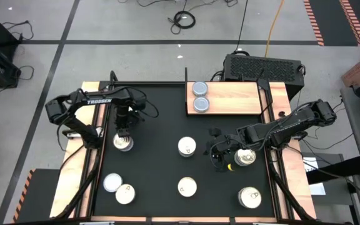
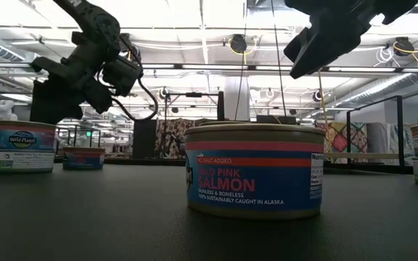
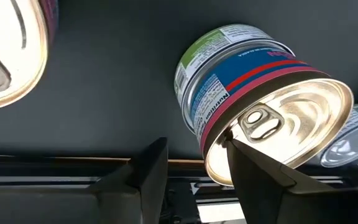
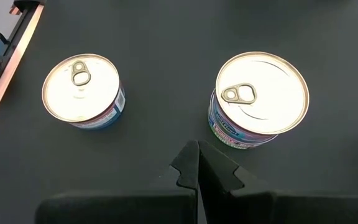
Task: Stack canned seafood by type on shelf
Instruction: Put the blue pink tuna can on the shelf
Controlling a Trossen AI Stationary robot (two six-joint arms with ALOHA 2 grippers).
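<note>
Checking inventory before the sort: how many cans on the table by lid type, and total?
Round flat tins with plain silvery-blue tops: 3
Round flat tins with cream/gold pull-tab tops: 6
Total: at least 11, counting the cans under others

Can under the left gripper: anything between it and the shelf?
Nothing on the mat between the can and the shelf. Two silvery cans occupy the shelf end facing it; the rest is bare.
</note>
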